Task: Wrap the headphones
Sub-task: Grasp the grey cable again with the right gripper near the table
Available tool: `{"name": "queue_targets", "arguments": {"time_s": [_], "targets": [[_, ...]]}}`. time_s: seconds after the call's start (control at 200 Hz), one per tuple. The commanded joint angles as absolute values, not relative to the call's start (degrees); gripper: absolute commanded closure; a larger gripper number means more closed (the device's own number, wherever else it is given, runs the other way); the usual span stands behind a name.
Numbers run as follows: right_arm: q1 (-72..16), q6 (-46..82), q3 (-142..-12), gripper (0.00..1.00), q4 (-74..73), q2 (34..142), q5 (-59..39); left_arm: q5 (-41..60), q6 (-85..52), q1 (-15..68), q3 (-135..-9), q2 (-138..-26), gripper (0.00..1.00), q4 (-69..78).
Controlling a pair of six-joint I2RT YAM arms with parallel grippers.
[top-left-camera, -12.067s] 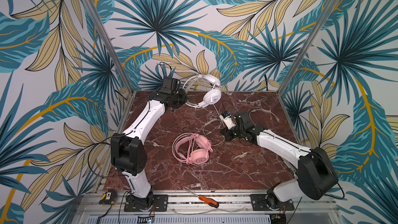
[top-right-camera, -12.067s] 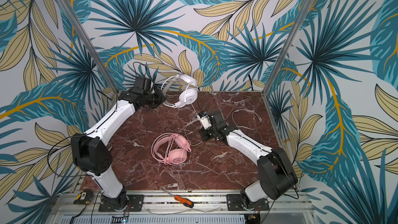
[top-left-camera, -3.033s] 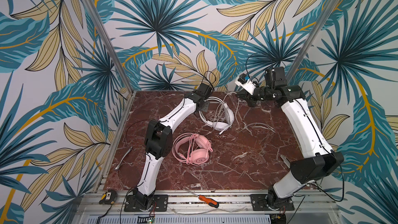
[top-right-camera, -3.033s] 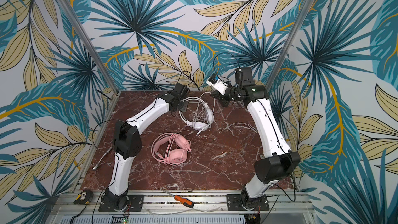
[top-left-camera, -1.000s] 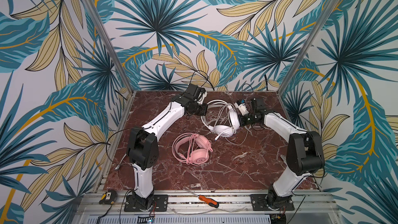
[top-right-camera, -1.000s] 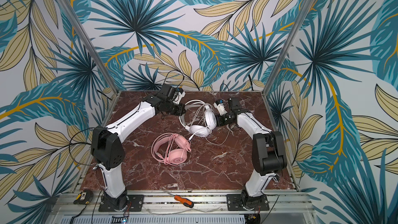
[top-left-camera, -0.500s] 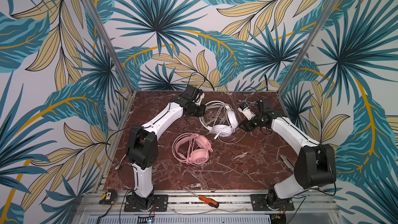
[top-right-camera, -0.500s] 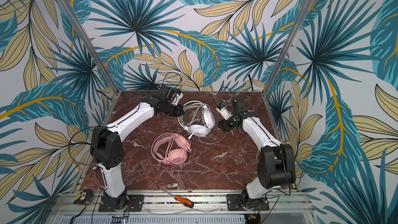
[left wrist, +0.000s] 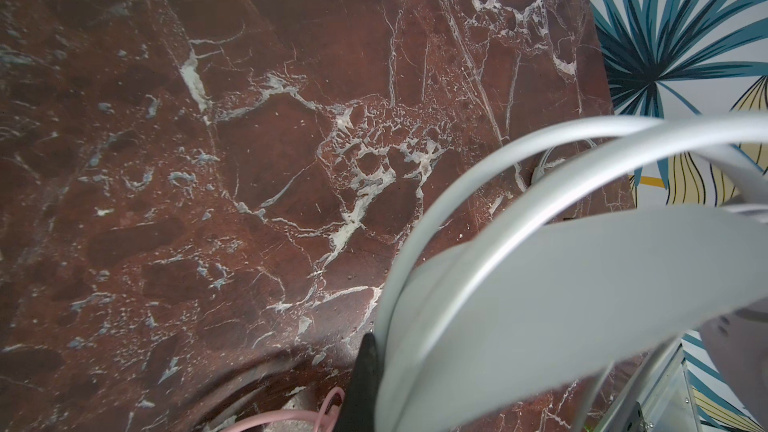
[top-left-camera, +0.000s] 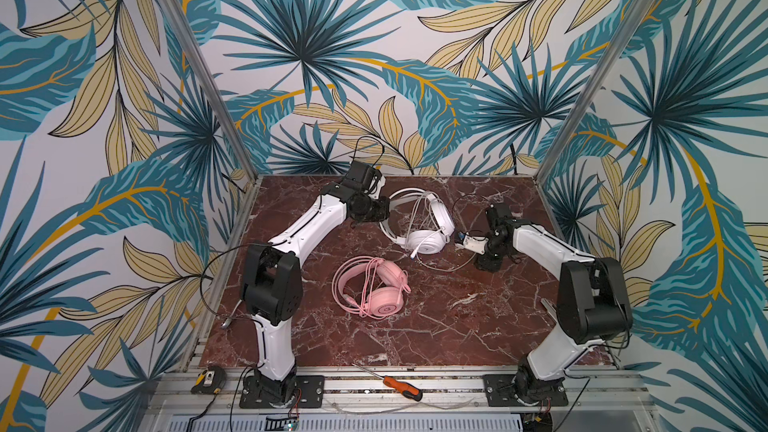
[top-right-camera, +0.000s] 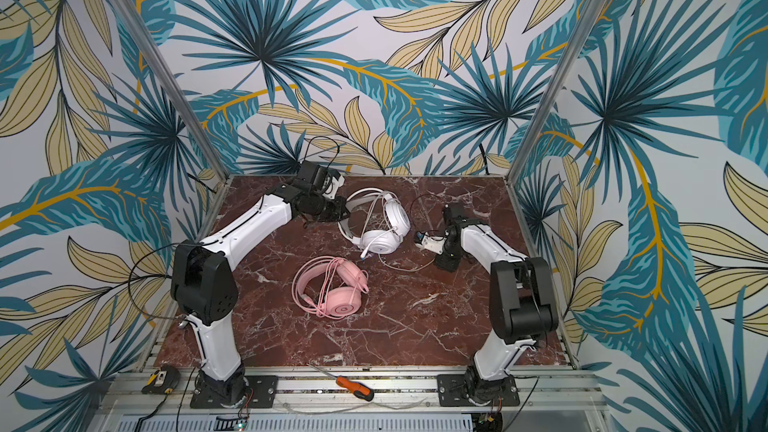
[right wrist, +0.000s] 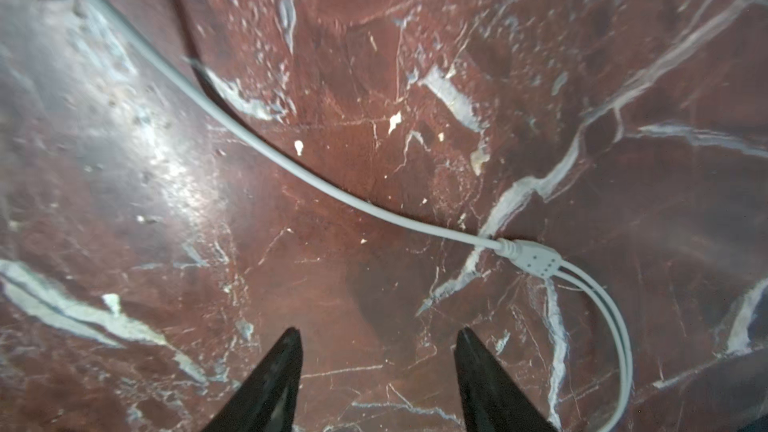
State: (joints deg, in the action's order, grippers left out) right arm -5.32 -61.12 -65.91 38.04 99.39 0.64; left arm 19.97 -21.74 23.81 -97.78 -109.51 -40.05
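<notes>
The white headset (top-left-camera: pixel 420 224) lies near the back edge of the table (top-left-camera: pixel 457 326). Its cable (right wrist: pixel 291 168) is looped over it and trails onto the red-brown marble. The left gripper (top-left-camera: pixel 384 213) is closed and seems to pinch the headband (left wrist: pixel 582 268). The right gripper (right wrist: pixel 376 367) stands half open and empty above the cable. The pink headset (top-left-camera: pixel 374 288) rests mid-table. Leaf-pattern walls (top-left-camera: pixel 374 56) surround the table.

The white headset (top-left-camera: pixel 428 238) stands tilted near the back edge of the table (top-left-camera: pixel 457 326), white cable (right wrist: pixel 291 168) looped over its headband, the rest trailing toward the right edge; the pink headset (top-left-camera: pixel 376 290) lies flat at the centre, its cable wound around it.
</notes>
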Motion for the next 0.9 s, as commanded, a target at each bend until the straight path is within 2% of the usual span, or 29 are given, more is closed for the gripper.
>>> {"name": "queue_targets", "arguments": {"time_s": [0.0, 0.255, 0.381, 0.651, 0.826, 0.896], "targets": [[-5.19, -65.67, -69.6, 0.39, 38.43, 102.82, 3.58, 22.74, -23.12, 23.51, -97.58, -106.88, 1.0, -38.14], [-5.19, -68.44, -76.01, 0.44, 39.47, 110.1, 3.22, 22.53, -23.05, 23.36, -97.62, -107.05, 1.0, -38.55], [-5.18, -69.16, -79.79, 0.46, 46.48, 113.9, 1.93, 22.66, -23.12, 23.36, -97.74, -107.22, 1.0, -38.76], [-5.19, -68.91, -79.8, 0.51, 48.47, 117.39, 0.65, 21.72, -23.03, 23.22, -98.0, -107.62, 1.0, -39.54], [-5.17, -68.86, -79.67, 0.64, 49.82, 118.53, 0.12, 21.71, -23.51, 23.11, -98.39, -107.99, 1.0, -39.64], [-5.18, -68.64, -79.39, 0.73, 50.16, 118.22, -0.89, 21.72, -23.66, 23.0, -98.52, -108.14, 1.0, -39.63]]}}
